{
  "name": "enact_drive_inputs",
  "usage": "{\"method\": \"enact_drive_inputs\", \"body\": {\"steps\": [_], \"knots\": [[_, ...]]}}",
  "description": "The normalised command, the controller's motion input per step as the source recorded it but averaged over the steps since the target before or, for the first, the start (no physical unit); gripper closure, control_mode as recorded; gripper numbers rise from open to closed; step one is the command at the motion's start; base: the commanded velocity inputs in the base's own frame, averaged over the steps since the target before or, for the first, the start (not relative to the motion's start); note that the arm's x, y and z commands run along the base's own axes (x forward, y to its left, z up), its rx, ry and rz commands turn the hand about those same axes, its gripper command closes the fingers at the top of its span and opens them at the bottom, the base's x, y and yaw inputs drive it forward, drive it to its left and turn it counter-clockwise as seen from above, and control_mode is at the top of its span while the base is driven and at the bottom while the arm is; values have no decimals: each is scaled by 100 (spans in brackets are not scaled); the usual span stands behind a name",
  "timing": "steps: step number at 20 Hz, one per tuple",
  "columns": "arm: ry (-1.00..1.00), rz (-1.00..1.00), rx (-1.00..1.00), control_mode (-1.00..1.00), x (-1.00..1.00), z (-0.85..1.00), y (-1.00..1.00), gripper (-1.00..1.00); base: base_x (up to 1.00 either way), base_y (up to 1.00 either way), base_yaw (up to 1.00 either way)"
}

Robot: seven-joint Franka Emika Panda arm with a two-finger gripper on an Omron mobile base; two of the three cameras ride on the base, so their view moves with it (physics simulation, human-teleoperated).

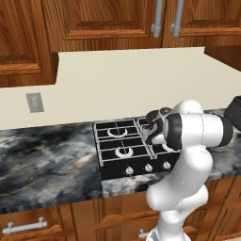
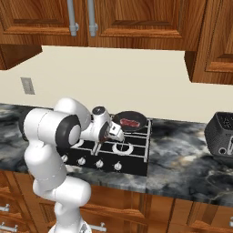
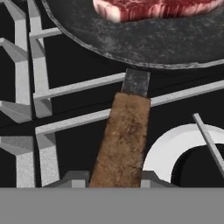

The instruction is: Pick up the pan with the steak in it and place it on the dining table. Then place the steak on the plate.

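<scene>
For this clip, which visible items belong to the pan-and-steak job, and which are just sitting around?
Job items:
- pan on the hob
- steak lying in the pan
- end effector, fingers straddling the pan's wooden handle

Just there:
- hob
- dark appliance on the counter
- wall socket
- upper cabinets

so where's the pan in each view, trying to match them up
left base view: I cannot make the pan out; the arm covers the hob's right side.
right base view: the pan sits on the hob's rear burner, centre frame.
hand view: its rim crosses the top, handle running down to the tool.
Shared landmark: the hob's grates.
</scene>
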Motion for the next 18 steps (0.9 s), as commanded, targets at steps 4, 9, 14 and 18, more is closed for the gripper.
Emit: {"method": "enact_drive_inputs", "body": {"steps": [4, 9, 14, 18], "knots": [[-1, -9, 0, -100, 2, 40, 5, 100, 0, 0, 0], [-2, -4, 0, -100, -14, 74, 6, 100, 0, 0, 0], [-5, 0, 0, -100, -56, 79, 5, 100, 0, 0, 0], [-3, 0, -1, -100, -73, 75, 0, 100, 0, 0, 0]]}}
